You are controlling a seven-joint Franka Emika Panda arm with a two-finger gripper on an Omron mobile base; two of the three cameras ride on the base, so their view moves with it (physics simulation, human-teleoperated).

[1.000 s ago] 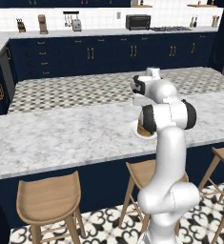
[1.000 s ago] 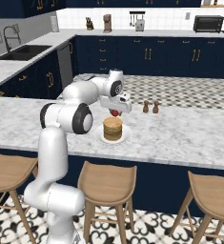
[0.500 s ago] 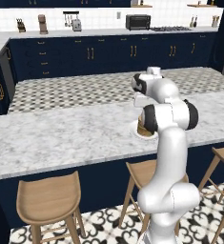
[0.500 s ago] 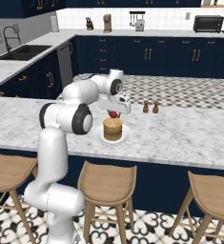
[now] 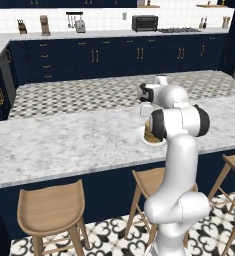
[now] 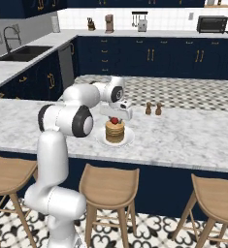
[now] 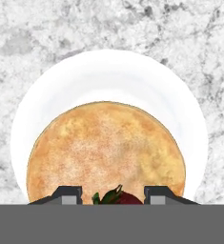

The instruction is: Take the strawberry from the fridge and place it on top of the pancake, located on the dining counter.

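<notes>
The strawberry [image 7: 121, 198], dark red with green leaves, sits between my two fingertips, and my gripper [image 7: 113, 194] is shut on it. It hangs right at the top of the pancake [image 7: 106, 147], a golden stack on a white plate [image 7: 108, 76]. From the right base view the strawberry [image 6: 114, 120] is just above the pancake [image 6: 115, 131], under my gripper [image 6: 116, 114]. The plate stands on the marble dining counter [image 6: 183, 140]. In the left base view my arm hides most of the pancake [image 5: 148, 134]. The fridge is out of view.
Two small brown shakers [image 6: 153, 108] stand on the counter just behind and right of the plate [image 6: 128, 141]. Wooden stools [image 6: 108, 184] line the near side of the counter. A patterned floor and navy cabinets lie beyond.
My gripper has come down with the strawberry, from above and behind the stack to just over the top pancake.
</notes>
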